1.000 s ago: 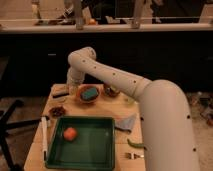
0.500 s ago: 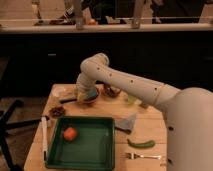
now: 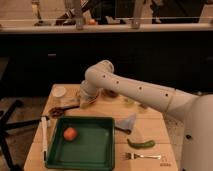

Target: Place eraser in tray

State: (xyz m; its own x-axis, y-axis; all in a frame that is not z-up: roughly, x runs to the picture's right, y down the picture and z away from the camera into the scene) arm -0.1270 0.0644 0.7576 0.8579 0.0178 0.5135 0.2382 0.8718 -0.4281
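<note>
Gripper (image 3: 68, 106) is seen shut, well above the wooden table's (image 3: 150, 127) far left, behind the tray (image 3: 107, 150); dark cabinets are seen beyond.

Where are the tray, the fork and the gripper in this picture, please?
tray (image 3: 100, 122): camera view, its far rim.
fork (image 3: 142, 156): camera view, mid-handle.
gripper (image 3: 80, 99): camera view, near the arm's tip, left of the table's far side.

White robot arm (image 3: 145, 92) entering from the right edge, reaching left across the frame, elbow joint bent high at centre, forearm angled down and left, gripper (image 3: 67, 106) at far left of the reach, largely obscured, fingers closed.
</note>
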